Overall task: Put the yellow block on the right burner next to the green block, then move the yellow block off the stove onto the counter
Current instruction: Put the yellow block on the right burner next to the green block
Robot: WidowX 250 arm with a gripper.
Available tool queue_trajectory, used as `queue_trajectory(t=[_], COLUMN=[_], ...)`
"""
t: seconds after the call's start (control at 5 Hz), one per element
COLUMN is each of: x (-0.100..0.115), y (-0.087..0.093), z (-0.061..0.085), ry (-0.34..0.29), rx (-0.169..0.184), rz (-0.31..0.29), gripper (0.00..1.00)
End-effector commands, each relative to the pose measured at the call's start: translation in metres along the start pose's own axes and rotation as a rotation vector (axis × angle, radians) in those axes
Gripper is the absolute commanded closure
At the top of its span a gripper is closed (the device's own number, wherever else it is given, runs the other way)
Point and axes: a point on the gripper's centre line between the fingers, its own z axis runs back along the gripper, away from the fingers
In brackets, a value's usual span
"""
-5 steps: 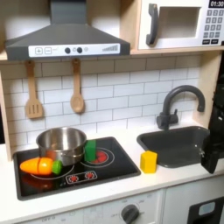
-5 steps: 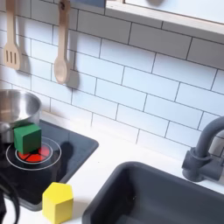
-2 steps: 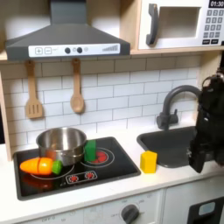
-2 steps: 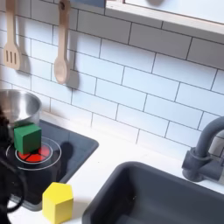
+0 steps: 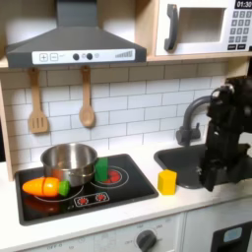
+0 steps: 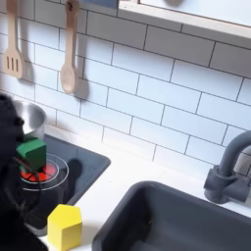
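The yellow block stands on the white counter between the stove and the sink. The green block sits on the red ring burner on the first exterior view's right side of the black stove. In the first exterior view my black arm hangs over the sink, and its gripper is to the right of the yellow block, apart from it. The fingers are too blurred to read. In the second exterior view a dark blur of the arm covers the left edge.
A steel pot and an orange toy carrot take up the stove's left side in the first exterior view. The dark sink and its faucet lie right of the yellow block. A wooden spatula and spoon hang on the tiled wall.
The arm has swung in from the first exterior view's right edge, leftward over the sink toward the yellow block. Its dark blur has grown at the second exterior view's left. Both blocks stayed put.
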Motion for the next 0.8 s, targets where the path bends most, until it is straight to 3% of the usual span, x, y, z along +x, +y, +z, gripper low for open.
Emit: queue_trajectory(t=[0.0,0.2,0.6], x=[0.026,0.040,0.064], y=[0.004,0.003,0.005], z=[-0.018,-0.027,-0.029], ry=[0.031,0.038,0.021], rx=[-0.019,-0.024,-0.045], rz=[0.027,0.016,0.038], gripper=[0.00,0.00,0.00])
